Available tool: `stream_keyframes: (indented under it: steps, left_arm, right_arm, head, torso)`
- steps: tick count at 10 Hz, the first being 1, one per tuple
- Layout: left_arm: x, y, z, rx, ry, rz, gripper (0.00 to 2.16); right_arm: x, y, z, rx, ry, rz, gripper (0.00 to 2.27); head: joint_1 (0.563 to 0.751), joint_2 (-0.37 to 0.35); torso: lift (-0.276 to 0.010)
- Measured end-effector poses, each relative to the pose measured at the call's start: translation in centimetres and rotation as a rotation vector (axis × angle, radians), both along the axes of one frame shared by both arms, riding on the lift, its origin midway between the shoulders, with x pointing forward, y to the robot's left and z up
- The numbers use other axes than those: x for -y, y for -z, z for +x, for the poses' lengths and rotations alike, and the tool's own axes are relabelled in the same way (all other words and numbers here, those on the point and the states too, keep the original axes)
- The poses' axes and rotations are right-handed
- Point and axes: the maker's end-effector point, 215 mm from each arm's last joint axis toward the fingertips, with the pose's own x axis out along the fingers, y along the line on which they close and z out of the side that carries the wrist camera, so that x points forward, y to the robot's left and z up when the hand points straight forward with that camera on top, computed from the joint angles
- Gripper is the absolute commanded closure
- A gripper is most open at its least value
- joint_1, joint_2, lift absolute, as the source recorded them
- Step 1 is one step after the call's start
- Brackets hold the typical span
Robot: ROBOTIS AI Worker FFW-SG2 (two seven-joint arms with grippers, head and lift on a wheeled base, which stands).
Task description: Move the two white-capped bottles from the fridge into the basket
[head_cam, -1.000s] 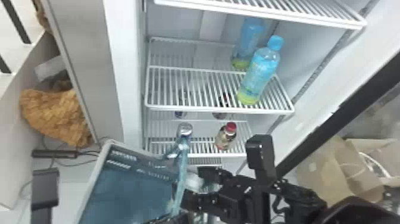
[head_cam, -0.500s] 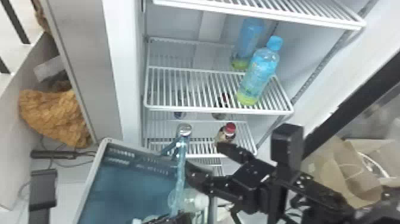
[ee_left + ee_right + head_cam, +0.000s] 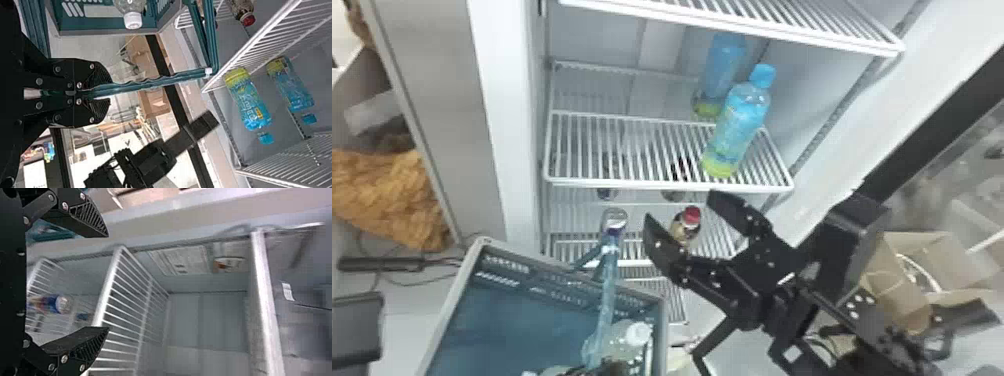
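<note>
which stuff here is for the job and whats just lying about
For the job:
white-capped bottle
basket
fridge
left gripper, holding the basket's handle
right gripper

Just lying about:
blue-capped bottles
red-capped bottle
orange fabric
cardboard box

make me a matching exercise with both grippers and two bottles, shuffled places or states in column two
Column one
1. white-capped bottle
2. red-capped bottle
3. left gripper
4. right gripper

Column two
a. open and empty
b. lower in the fridge than the blue-capped bottles
c. closed on the basket's handle
d. in the basket

Pairs: 1-d, 2-b, 3-c, 4-a
</note>
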Motion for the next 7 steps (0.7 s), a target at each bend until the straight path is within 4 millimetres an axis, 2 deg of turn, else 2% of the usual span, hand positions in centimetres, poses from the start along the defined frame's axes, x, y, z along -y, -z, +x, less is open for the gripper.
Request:
stream_keyframes:
  steps: [2, 4, 7]
  left_arm:
    - [0.1, 0.0, 0.0, 0.0, 0.001, -0.001, 1.19]
    - [0.0, 0.1, 0.0, 0.0, 0.0, 0.004, 1.19]
    - [-0.4, 0.8, 0.2, -0.005, -0.013, 0.023, 1.19]
  right_arm:
    - [1.0, -1.5, 0.7, 0.092, 0.05, 0.022, 0.22]
    - [2.6, -1.3, 1.4, 0.15, 0.094, 0.032, 0.22]
    - [5.0, -1.0, 1.6, 0.213, 0.149, 0.034, 0.22]
  head:
    - [0.695, -0.318]
    - [0.695, -0.347]
    - [0.695, -0.35]
  torso:
    - [0.0]
    - [0.0]
    - [0.0]
